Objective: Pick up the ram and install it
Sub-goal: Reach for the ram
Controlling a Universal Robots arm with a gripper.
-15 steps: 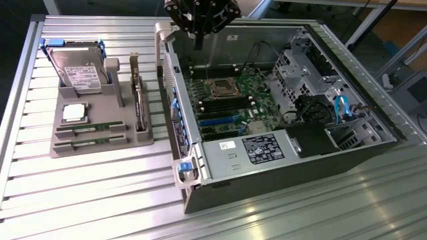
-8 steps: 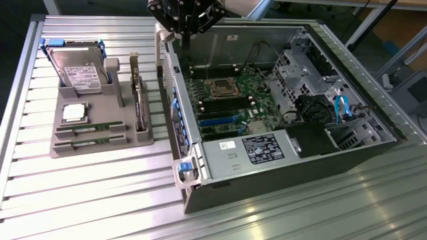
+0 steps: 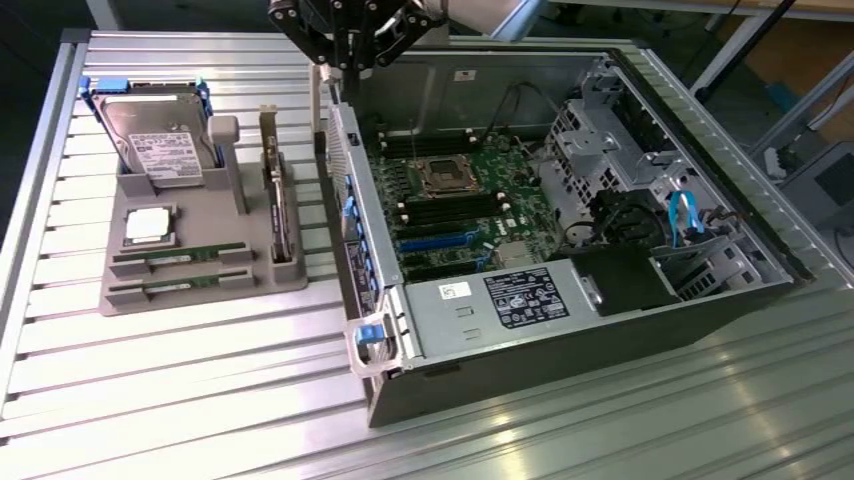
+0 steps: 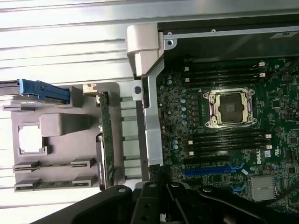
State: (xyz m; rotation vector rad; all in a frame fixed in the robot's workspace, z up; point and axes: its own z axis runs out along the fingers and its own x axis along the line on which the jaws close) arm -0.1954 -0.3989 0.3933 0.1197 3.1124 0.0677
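Exterior view. Gray holder [image 3: 200, 295] flat on the slatted metal table [image 3: 160, 400]. In the holder's two low slots at the end nearest the camera: two sticks of ram [image 3: 180, 258], green, lying lengthwise, one just beside the other. Next back on the holder: silver processor chip [image 3: 147, 226]. At the far end: hard drive [image 3: 154, 140], standing on edge. Along the holder's side toward the exterior view's right: dark expansion card [image 3: 278, 210], upright. Just beside that same side: open computer case [image 3: 574, 330], with motherboard [image 3: 461, 205] and processor socket [image 3: 441, 178] exposed. Gripper [image 3: 350, 60] high over the case corner just past the holder's far end, fingers pressed together, clamped on nothing, well apart from the ram.

Wrist view. Looks down on the holder [image 4: 60, 123] and the case wall [image 4: 152, 130] beside it. Both ram sticks [image 4: 51, 164] seated in the holder's slots, untouched. Expansion card [image 4: 106, 140] between holder body and case wall. Dark memory slots [image 4: 229, 140] on the motherboard [image 4: 187, 116] beside the socket [image 4: 230, 108], across the case wall from the holder. Gripper [image 4: 159, 203] dark, closed, holding nothing.
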